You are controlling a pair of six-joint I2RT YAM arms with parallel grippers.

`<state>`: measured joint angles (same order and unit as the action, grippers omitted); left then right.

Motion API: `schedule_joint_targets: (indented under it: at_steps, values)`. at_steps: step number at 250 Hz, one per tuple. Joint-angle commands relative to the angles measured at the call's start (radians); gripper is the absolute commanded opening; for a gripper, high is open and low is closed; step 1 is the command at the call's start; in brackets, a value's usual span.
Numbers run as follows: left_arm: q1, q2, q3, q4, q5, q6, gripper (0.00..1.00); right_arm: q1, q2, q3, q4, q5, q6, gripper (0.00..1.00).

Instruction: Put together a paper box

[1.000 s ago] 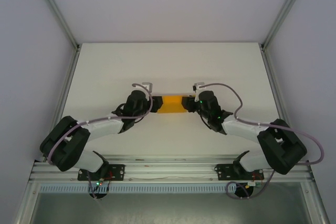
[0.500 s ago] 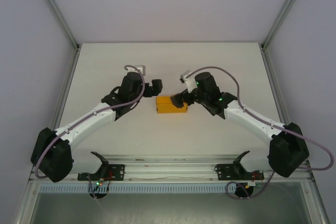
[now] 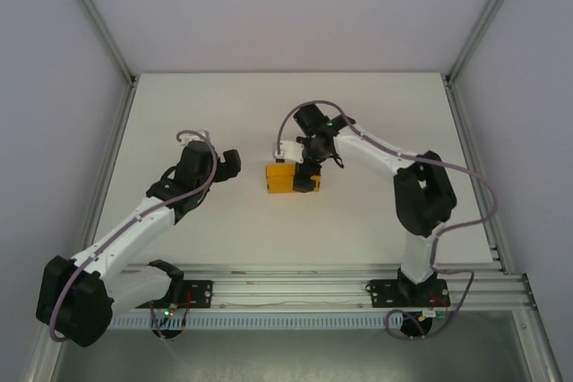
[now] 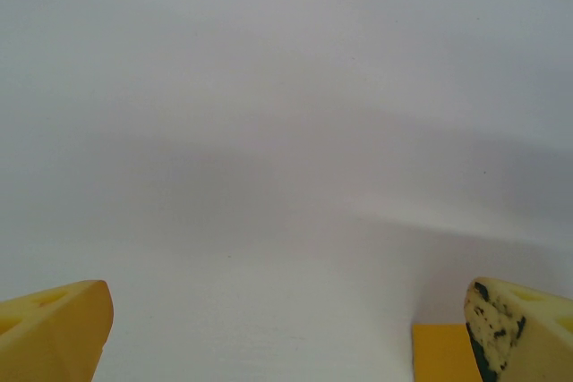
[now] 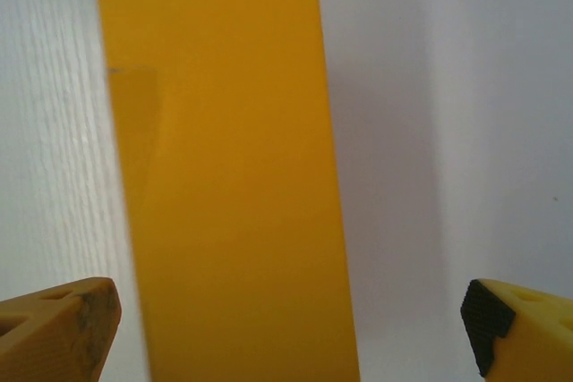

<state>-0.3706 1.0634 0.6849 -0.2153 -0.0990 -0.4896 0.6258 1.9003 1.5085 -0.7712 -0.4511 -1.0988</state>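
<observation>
The paper box (image 3: 281,178) sits near the middle of the table (image 3: 385,114) as a little boxy shape. The right gripper (image 3: 307,180) hangs over its right end, jaws spread wide either side of the card, not pinching it. The left gripper (image 3: 230,165) is off to the box's left, near but apart, jaws wide too.

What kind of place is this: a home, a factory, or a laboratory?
Probably a robotics laboratory cell: a white table enclosed by plain walls and aluminium framing, with two robot arms bolted to a rail at its near edge.
</observation>
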Motion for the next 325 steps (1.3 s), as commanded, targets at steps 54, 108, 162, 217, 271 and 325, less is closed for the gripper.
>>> schedule_joint_targets:
  at_steps: [54,108,162,217,271,325]
  values:
    - [0.012,-0.029,-0.013,-0.049,-0.073,0.007,1.00,0.023,0.066,0.079,-0.048,0.149,-0.047,0.71]
    - [0.012,-0.060,0.005,-0.067,-0.133,0.034,1.00,0.084,0.014,-0.051,0.203,0.507,-0.004,0.49]
    - [0.013,-0.122,-0.009,-0.049,-0.162,0.052,1.00,0.122,-0.015,-0.168,0.382,0.680,0.009,0.51]
    - [0.013,-0.157,-0.027,-0.039,-0.154,0.045,1.00,0.174,-0.027,-0.232,0.306,0.740,0.074,0.73]
    - [0.012,-0.146,-0.021,-0.023,-0.123,0.054,1.00,0.220,-0.085,-0.245,0.166,0.672,0.177,1.00]
    - [0.012,-0.127,-0.006,-0.003,-0.128,0.069,1.00,0.214,-0.286,-0.349,0.219,0.502,0.201,1.00]
